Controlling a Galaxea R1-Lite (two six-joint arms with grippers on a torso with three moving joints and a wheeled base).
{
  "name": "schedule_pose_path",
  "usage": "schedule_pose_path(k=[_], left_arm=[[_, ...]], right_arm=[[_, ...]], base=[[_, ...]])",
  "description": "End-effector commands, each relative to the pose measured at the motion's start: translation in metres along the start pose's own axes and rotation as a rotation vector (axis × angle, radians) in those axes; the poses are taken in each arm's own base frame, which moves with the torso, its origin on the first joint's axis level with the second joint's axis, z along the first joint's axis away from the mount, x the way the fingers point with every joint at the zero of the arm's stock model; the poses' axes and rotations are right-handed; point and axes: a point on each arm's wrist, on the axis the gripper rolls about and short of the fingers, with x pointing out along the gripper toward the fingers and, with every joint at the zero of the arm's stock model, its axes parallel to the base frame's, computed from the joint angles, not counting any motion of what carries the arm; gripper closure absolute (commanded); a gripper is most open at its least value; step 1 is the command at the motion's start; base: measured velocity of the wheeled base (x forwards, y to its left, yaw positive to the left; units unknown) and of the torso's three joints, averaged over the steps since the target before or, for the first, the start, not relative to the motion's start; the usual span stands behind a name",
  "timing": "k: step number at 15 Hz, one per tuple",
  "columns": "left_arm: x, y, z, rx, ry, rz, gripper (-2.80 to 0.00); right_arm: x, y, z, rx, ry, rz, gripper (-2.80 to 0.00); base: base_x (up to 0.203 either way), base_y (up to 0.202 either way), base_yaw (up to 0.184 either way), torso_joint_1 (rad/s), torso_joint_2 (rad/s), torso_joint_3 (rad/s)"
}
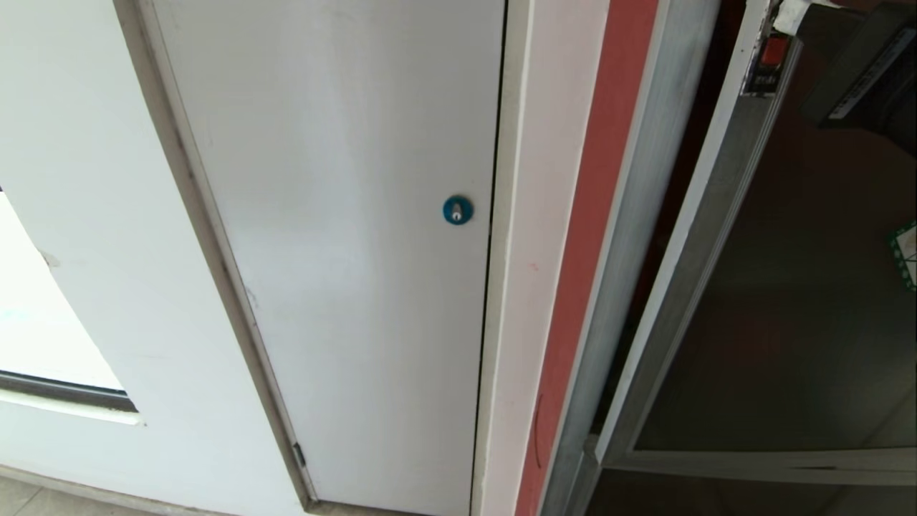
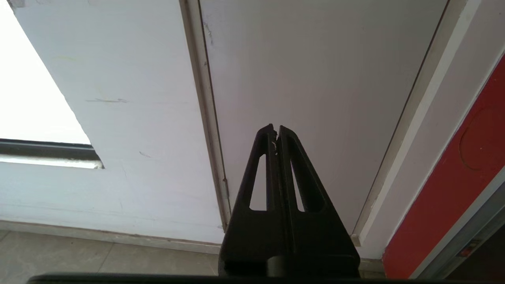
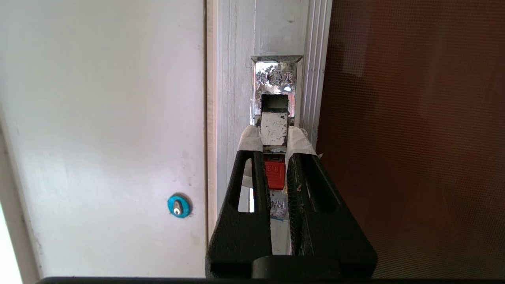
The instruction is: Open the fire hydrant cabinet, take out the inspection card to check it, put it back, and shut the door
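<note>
While right end effector (image 3: 274, 136) pinches latch tab (image 3: 274, 128) on door (image 3: 414, 138): pull steadily outward along hinge arc, avoid slipping; left end effector (image 2: 275, 132) pressed together, parked.

1. My right gripper (image 3: 274, 136) is up at the far right, top corner of the head view, and my wrist view looks straight along its fingers.
2. Its black fingers (image 3: 254, 173) stand nearly together, their white-wrapped tips pinched on the latch tab (image 3: 274, 128).
3. My left gripper (image 2: 275, 130) sits low on the left, out of the head view.
4. Its fingers (image 2: 263, 157) are pressed tip to tip, holding nothing and touching nothing.
</note>
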Motion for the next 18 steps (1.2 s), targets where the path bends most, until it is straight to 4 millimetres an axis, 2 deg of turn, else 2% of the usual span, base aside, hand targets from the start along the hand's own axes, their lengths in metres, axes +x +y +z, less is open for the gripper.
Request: schedule_pose_path(k=[1,4,13,14,18], left_arm=[[0.001,0.000,-0.004,0.000,0.014,-0.001,0.00],[0.001,0.000,-0.004,0.000,0.014,0.001,0.00],[0.001,0.000,-0.004,0.000,0.014,0.001,0.00],[0.001,0.000,-0.004,0.000,0.014,-0.001,0.00],[0.001,0.000,-0.004,0.000,0.014,-0.001,0.00]], right_arm=[[-0.004,-0.002,0.002,0.000,-0.002,-0.005,0.00],[-0.006,-0.001,-0.006,-0.016,0.028,0.004,0.00],[-0.010,-0.002,-0.010,-0.022,0.044,0.013,0.00],[-0.010,-0.002,-0.010,-0.022,0.045,0.014,-2.80],[-0.014,0.000,-0.007,-0.009,0.037,0.033,-2.80]], base=[[0.000,0.000,0.000,0.000,0.00,0.000],[0.000,0.000,0.000,0.000,0.00,0.000],[0.000,0.000,0.000,0.000,0.00,0.000],[0.000,0.000,0.000,0.000,0.00,0.000],[0.000,0.000,0.000,0.000,0.00,0.000]])
